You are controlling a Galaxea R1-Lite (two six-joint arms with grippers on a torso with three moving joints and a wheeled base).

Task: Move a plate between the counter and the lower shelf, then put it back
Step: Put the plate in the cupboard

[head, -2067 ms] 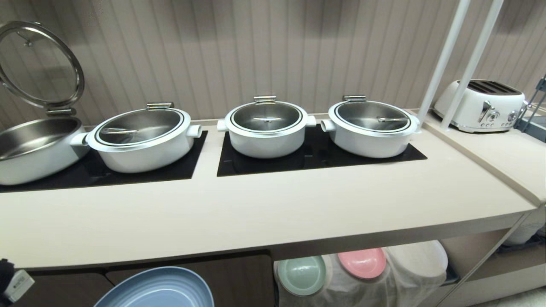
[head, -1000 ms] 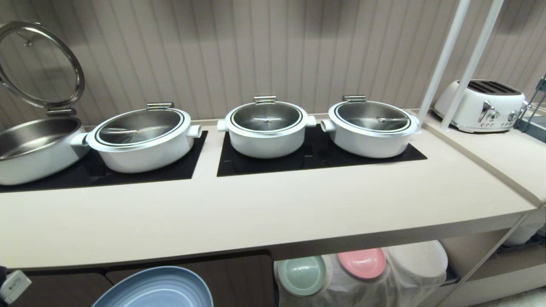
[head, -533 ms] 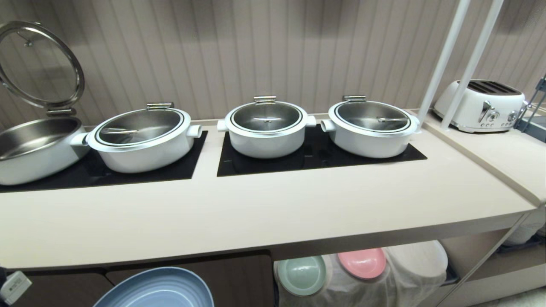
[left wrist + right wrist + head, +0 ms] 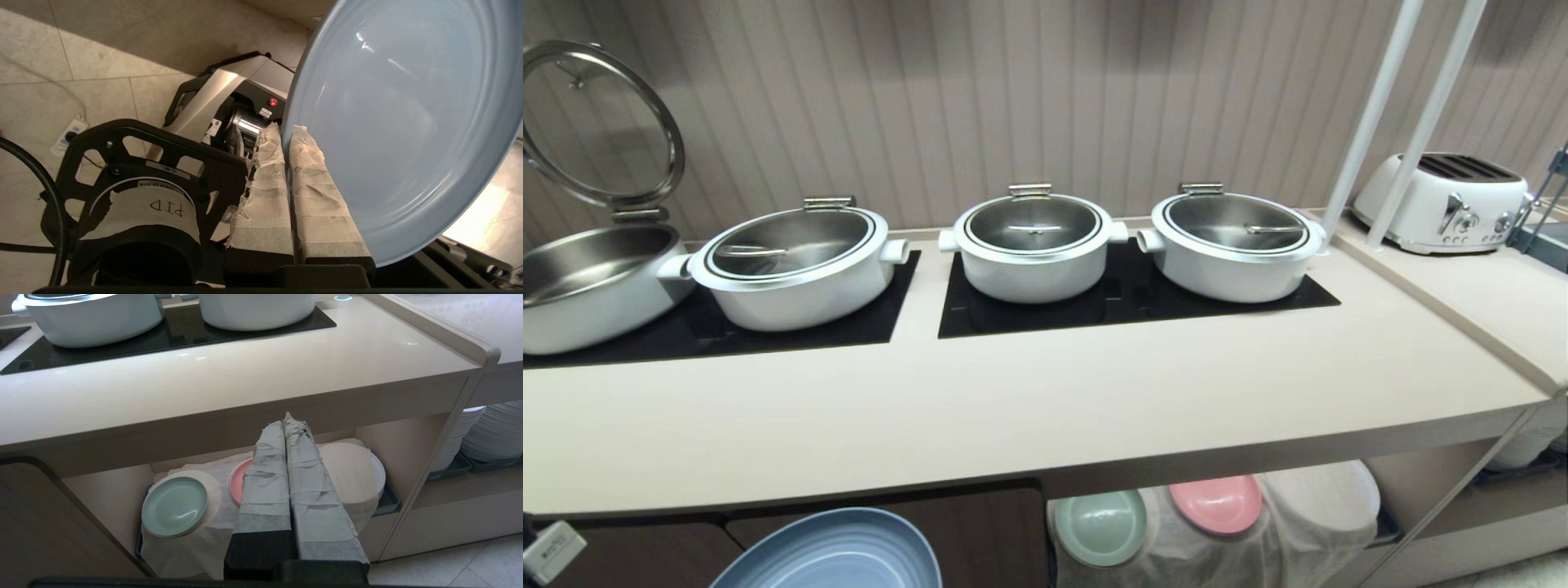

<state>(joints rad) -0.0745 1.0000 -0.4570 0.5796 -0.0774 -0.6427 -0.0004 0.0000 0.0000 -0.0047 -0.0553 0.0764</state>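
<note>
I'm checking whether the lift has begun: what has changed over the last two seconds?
Very little. The blue plate, clamped at its rim by the left gripper, has edged slightly to the right below the counter edge. The gripper keeps its hold. The pots, toaster, and the green plate and pink plate on the lower shelf have stayed put.

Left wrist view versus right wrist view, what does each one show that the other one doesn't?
Only the left wrist view shows the left gripper, its fingers clamped on the light-blue plate's rim, above tiled floor. Only the right wrist view shows the counter, the lower shelf with its green plate and pink plate, and the right gripper shut, holding nothing. Both show taped fingers.
</note>
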